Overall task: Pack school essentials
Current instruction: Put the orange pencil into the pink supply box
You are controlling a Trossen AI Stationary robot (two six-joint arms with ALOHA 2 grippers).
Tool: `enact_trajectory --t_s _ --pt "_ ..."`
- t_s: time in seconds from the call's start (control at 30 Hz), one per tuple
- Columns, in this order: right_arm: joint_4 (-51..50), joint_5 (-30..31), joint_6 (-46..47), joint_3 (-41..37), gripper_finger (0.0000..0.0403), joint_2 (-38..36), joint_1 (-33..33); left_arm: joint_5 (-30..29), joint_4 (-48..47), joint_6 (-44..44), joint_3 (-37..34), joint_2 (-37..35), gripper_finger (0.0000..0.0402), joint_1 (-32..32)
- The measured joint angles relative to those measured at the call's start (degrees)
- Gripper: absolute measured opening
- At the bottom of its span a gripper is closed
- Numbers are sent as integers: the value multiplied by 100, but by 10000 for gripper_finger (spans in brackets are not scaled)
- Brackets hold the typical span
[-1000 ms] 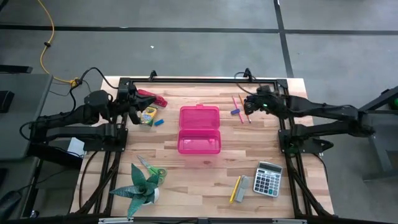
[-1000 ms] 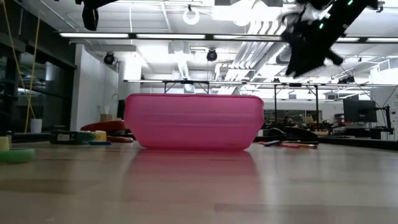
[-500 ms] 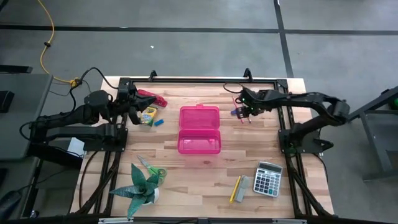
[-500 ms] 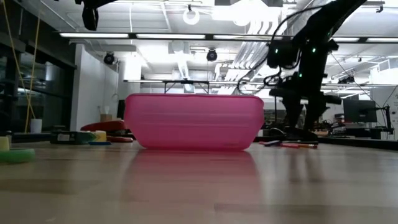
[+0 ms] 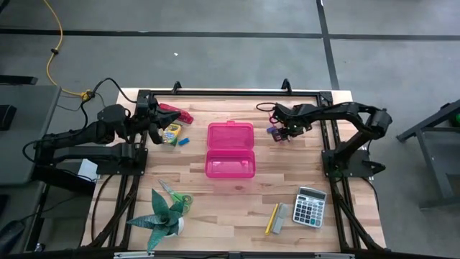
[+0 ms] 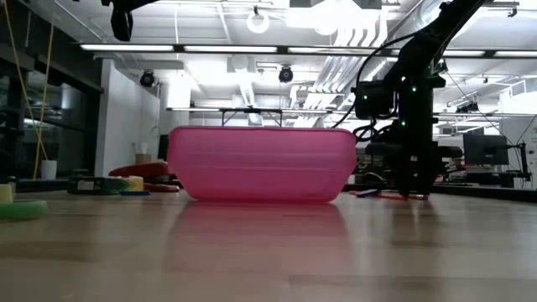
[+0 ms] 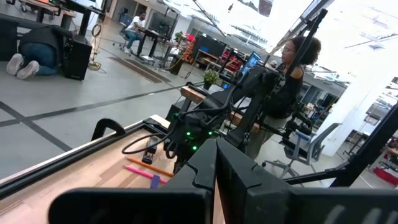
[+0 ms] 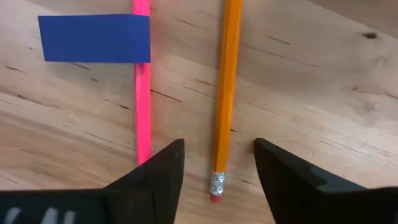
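My right gripper (image 8: pixel 219 152) is open and low over the table's far right part (image 5: pixel 284 132). Its fingers stand on either side of the orange pencil's (image 8: pixel 225 93) eraser end without touching it. The pink pencil (image 8: pixel 142 93) lies parallel beside it, with the blue piece (image 8: pixel 93 37) against it. The pink hinged case (image 5: pixel 230 150) lies flat at the table's middle. My left gripper (image 5: pixel 154 124) waits shut, raised at the far left, beside the yellow-green crayon box (image 5: pixel 171 134). A yellow pencil (image 5: pixel 272 219) and the grey block (image 5: pixel 281 213) lie near the near right edge.
A calculator (image 5: pixel 310 206) lies near the right near corner. Green scissors (image 5: pixel 175 193) and a spiky green plant (image 5: pixel 162 219) sit at the near left. A red stapler (image 5: pixel 176 113) and a small blue piece (image 5: pixel 184 142) lie by the crayon box. People show beyond the table.
My right gripper has come down from high above the table to just over the pencils, moving slightly toward the table's left, with its arm folding in. The left arm and all objects have stayed where they were.
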Motion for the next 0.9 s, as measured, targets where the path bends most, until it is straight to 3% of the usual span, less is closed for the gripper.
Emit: enact_trajectory --t_s 0.37,0.63,0.8,0.9 --pt "-144 4 -19 9 15 1 0 -11 0 2 0 -2 0 0" --pt "-638 -182 77 -22 4 -762 147 -11 95 -2 -2 -2 0 -2" --pt "-713 -173 476 -20 3 -1898 511 -11 223 -2 -2 -2 0 -2" --pt "-159 36 415 -20 2 -2670 836 -14 224 0 -2 -2 0 -2"
